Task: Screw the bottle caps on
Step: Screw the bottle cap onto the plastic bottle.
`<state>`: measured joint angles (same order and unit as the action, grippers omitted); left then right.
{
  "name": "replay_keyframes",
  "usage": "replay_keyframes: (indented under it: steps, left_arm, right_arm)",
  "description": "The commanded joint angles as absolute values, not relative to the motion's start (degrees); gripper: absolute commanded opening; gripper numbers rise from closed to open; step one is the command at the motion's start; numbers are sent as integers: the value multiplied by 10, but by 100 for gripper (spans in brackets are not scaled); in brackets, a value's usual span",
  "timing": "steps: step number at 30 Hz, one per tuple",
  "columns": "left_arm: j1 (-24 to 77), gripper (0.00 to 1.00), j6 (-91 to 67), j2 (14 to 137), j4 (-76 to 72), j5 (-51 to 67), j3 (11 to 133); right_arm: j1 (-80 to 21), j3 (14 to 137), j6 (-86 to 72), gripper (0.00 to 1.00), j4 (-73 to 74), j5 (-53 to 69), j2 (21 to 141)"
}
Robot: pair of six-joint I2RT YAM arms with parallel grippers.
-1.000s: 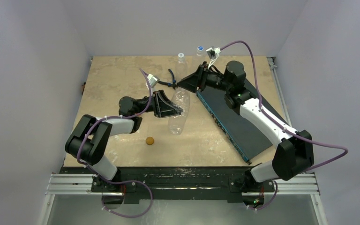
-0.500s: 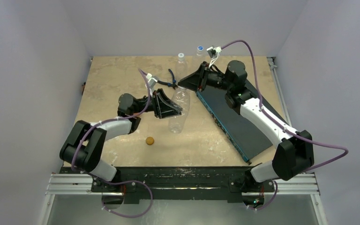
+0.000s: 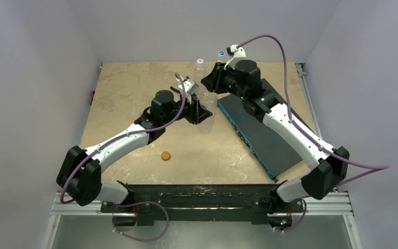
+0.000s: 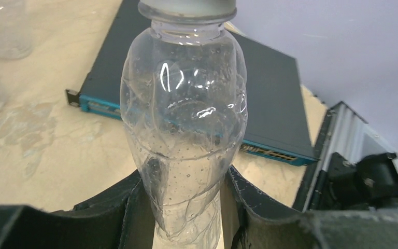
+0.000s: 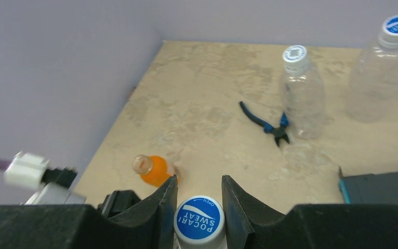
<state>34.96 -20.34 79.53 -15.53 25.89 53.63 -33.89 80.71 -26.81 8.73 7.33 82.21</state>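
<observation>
Our right fingers (image 5: 165, 205) are pinching the blue Pocari Sweat cap (image 5: 199, 222) atop the clear bottle (image 4: 186, 129), which our left fingers (image 4: 129, 212) are clamping upright low down (likely light, thin, easily dented) near the dark rack unit (image 3: 251, 137); we are trusting the stiff cap's rim.

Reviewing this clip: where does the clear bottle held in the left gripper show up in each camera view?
Top external: clear bottle, upright mid-table, in the left gripper.
Left wrist: fills the centre, between the fingers.
Right wrist: only its blue Pocari Sweat cap shows, bottom centre, in the right gripper.
Shared landmark: the dark network switch, visible in all three.
</observation>
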Motion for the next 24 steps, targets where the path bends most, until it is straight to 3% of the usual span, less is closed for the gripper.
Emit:
replay_keyframes:
  steps: [1,4,7,12,21,24]
  left_arm:
    - [391,0,-147,801,-101,36,579]
    - [401,0,-142,812,-92,31,593]
    - [402,0,-132,819,-77,53,591]
    - [394,0,-102,811,-49,121,574]
    - [343,0,-70,782,-20,329,552]
    - [324,0,-71,764,-34,407,541]
  right_arm:
    - [-414,871,-277,0,225,-81,861]
    - [-425,881,-286,4,235,-118,868]
    - [-421,874,-294,33,216,-93,852]
    - [-374,861,-273,97,167,4,813]
    - [-248,761,-237,99,5,314,742]
    - [-222,729,-226,93,-40,423,734]
